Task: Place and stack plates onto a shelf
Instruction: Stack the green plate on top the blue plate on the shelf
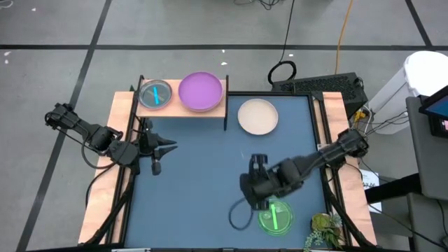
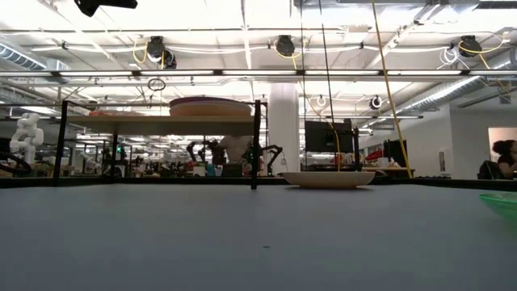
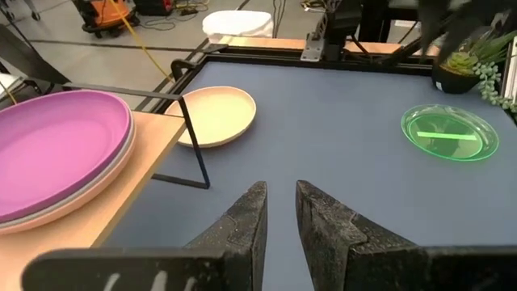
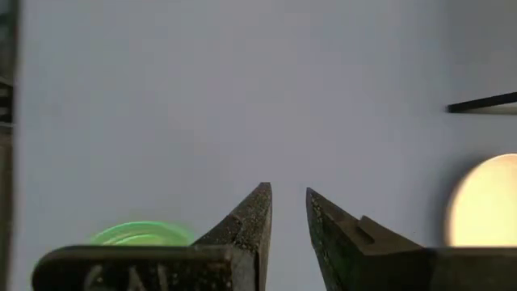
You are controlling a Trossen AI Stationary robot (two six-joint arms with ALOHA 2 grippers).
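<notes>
The shelf (image 1: 217,109) stands at the table's far left; a cyan plate (image 1: 155,94) and a purple plate (image 1: 201,91) rest on it. The left wrist view shows the purple plate (image 3: 56,145) lying on top of other plates. A cream plate (image 1: 257,116) lies on the table right of the shelf. A green plate (image 1: 274,215) lies near the near edge. My left gripper (image 1: 166,147) hovers in front of the shelf, partly open and empty (image 3: 279,202). My right gripper (image 1: 257,166) hangs between the cream and green plates, partly open and empty (image 4: 288,206).
A small potted plant (image 1: 323,227) sits at the table's near right corner, beside the green plate. Wooden side strips (image 1: 124,161) run along both table edges. Bare blue table (image 1: 203,182) lies between the two grippers. Cables and a black case lie beyond the far edge.
</notes>
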